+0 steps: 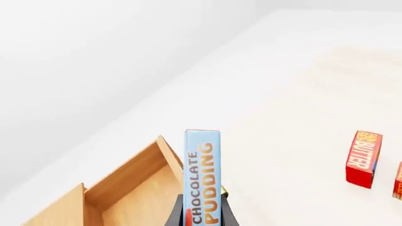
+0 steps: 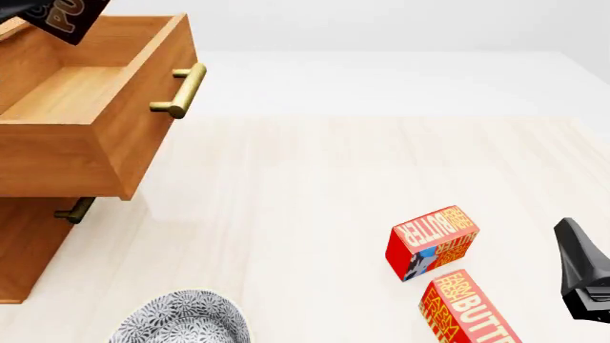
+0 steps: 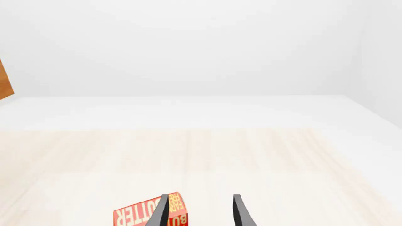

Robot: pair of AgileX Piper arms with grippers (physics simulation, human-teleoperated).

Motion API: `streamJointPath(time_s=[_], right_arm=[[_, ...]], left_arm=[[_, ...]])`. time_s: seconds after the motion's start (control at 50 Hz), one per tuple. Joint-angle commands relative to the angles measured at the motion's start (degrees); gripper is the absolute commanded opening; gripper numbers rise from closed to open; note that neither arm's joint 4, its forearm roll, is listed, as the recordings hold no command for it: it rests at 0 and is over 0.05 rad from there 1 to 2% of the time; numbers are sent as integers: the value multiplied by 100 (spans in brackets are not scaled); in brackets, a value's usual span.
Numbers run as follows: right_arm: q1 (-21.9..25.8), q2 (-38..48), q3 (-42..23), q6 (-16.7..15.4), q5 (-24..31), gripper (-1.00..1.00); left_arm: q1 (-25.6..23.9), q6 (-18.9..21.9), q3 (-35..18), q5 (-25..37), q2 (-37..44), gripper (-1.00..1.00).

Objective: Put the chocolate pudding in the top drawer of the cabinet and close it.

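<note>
Left gripper (image 1: 202, 217) is clamping the chocolate pudding (image 1: 202, 176) by its lower end above the top drawer (image 2: 57, 93); thin, stiff, probably light carton, likely pivoting if loosened.

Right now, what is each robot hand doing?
Left hand: closed on the chocolate pudding, above the open top drawer.
Right hand: open, holding nothing.

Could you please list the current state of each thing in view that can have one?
Top drawer: pulled open, nothing inside.
Chocolate pudding: held in the air by the left gripper, above the drawer.
Right gripper: open, holding nothing.
Butter boxes: lying on the table.
Lower drawer: closed.
</note>
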Motion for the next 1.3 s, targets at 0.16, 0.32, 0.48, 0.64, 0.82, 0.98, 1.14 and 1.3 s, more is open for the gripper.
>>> streamJointPath(time_s=[0.16,0.32,0.48,0.64,0.82,0.98,1.14,1.3], right_arm=[[-1,-1,0,0,0,100],[1,0,0,0,0,100],[-1,0,0,-1,0,100],[-1,0,0,0,0,100],[-2,0,0,-1,0,100],[0,-2,0,-1,1,100],[0,0,0,0,0,100],[-1,0,0,0,0,100]], left_arm=[[914,-124,-230,191,1,-100],[1136,-63,22,-57,118,-100],[1475,-185,297,-343,336,-100],[1547,-260,495,-596,559,-100],[1729,-376,813,-962,860,-100],[1912,-279,1095,-1240,966,-100],[2048,-327,1247,-1438,1170,-100],[2126,-407,1282,-1507,1274,-100]])
